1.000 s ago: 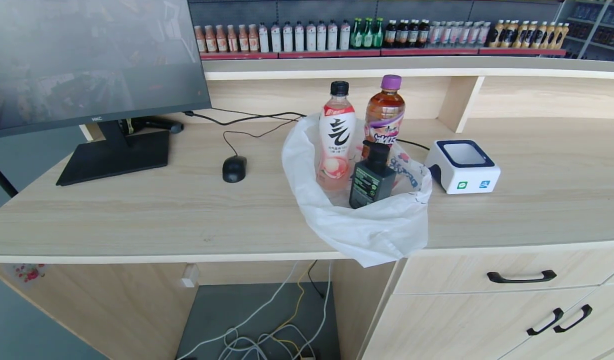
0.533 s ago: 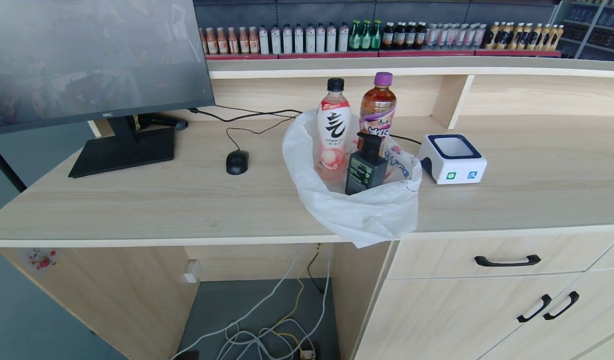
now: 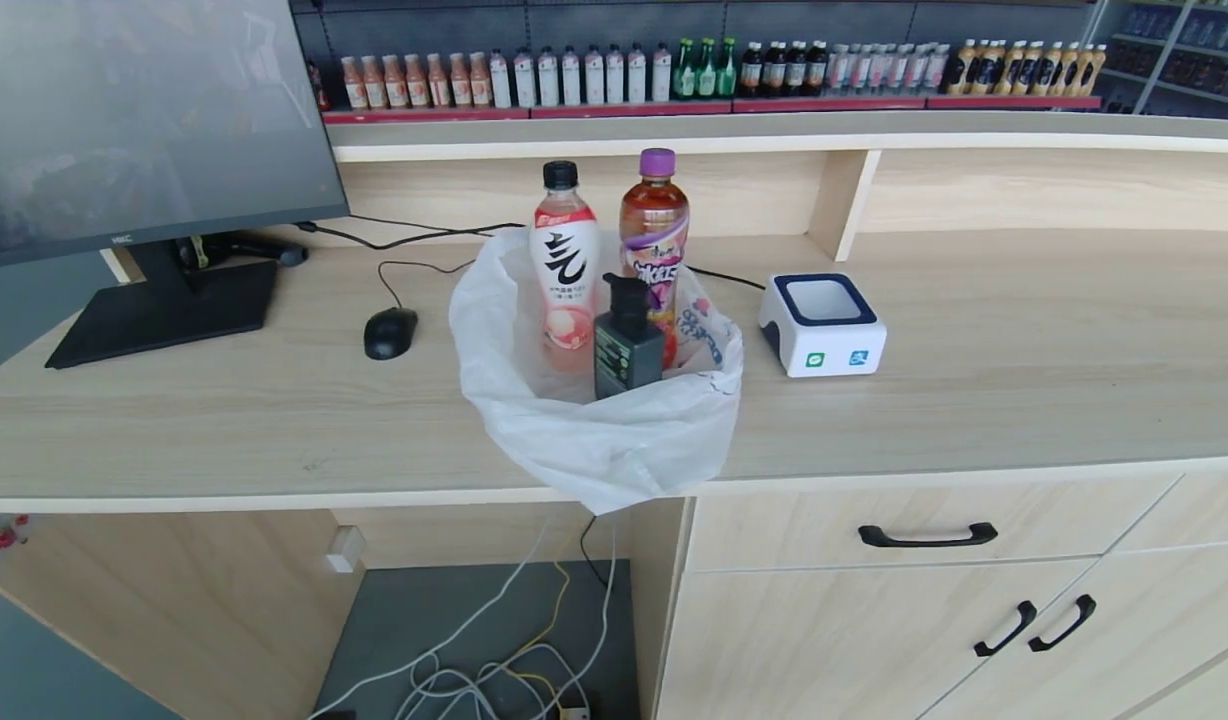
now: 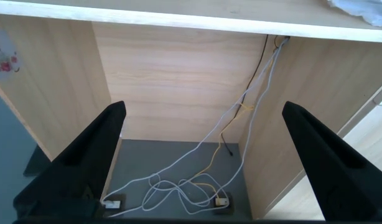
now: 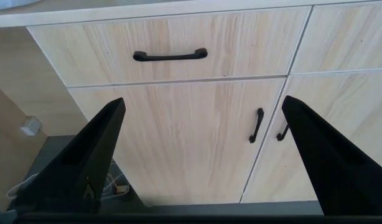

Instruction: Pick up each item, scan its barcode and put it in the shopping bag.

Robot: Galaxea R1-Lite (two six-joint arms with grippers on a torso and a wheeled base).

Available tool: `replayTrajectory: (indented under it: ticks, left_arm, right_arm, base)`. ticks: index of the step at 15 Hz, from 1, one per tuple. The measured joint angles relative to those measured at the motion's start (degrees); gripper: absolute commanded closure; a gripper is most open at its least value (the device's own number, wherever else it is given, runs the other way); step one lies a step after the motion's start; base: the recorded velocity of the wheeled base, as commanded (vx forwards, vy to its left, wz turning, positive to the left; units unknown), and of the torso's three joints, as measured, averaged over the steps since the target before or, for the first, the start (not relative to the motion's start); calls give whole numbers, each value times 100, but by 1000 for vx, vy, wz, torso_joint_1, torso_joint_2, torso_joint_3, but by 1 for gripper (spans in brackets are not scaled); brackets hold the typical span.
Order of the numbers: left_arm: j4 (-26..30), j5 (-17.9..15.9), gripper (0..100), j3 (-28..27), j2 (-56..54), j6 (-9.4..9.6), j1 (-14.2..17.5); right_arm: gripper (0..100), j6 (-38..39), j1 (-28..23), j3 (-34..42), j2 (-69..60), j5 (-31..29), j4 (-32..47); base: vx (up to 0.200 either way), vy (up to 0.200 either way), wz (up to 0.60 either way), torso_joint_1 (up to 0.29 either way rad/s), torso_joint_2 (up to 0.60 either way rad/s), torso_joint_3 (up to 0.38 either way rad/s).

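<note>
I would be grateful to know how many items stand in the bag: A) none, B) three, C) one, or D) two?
B: the pink bottle, the tea bottle and the pump bottle all stand upright inside the bag.

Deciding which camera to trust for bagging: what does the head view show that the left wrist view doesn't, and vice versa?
Head view adds: the shopping bag and its inside, with a pink bottle, a brown bottle and a dark pump bottle standing in it, the scanner beside it, the mouse, the monitor.
Left wrist view adds: the left gripper, fingers wide apart, facing the counter's open bay.
Both: loose cables on the bay floor, the flower sticker, the bag's overhanging edge.
</note>
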Motion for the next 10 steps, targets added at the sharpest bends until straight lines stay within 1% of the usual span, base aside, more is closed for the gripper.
replayTrajectory:
  ticks: [10]
  left_arm:
    - [-2,0,0,0,0,-11,0]
  right_arm:
    - [0,-5,2,-2,2,2,-2]
  base:
    - [0,-200,0,1,3,3]
